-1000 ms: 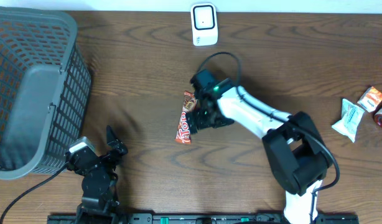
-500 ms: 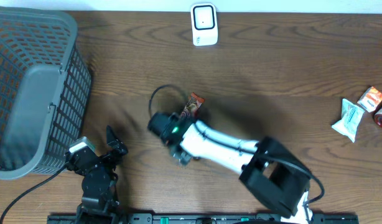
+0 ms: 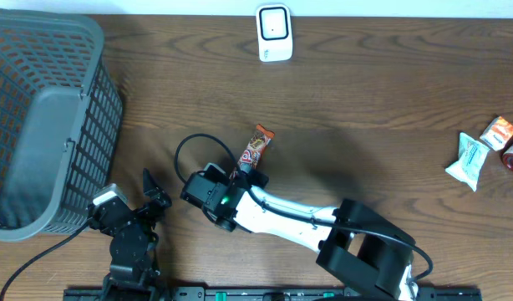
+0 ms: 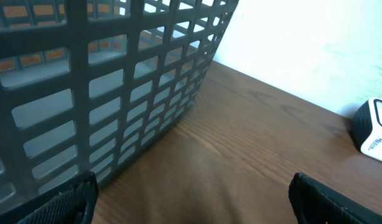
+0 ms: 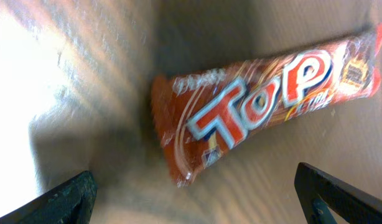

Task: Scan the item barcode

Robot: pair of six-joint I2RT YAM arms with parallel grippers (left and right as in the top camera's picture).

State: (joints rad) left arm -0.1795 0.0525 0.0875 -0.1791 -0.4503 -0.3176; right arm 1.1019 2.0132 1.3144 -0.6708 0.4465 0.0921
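Right claw (image 5: 196,198) hangs wide open over the candy bar (image 5: 253,112) on the desk (image 5: 290,186) — centre it across the bar's narrow width before closing.

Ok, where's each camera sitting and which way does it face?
Overhead: above the table, looking straight down; left arm and right arm show.
Left wrist: on left arm, facing low across at basket and scanner; open left pincer tips in bottom corners.
Right wrist: on right arm, facing down at candy bar; open right pincer tips likewise.
Shared: overhead also shows basket, scanner, candy bar.

Orange-red candy bar (image 5: 259,106); grey lattice basket (image 3: 104,102)
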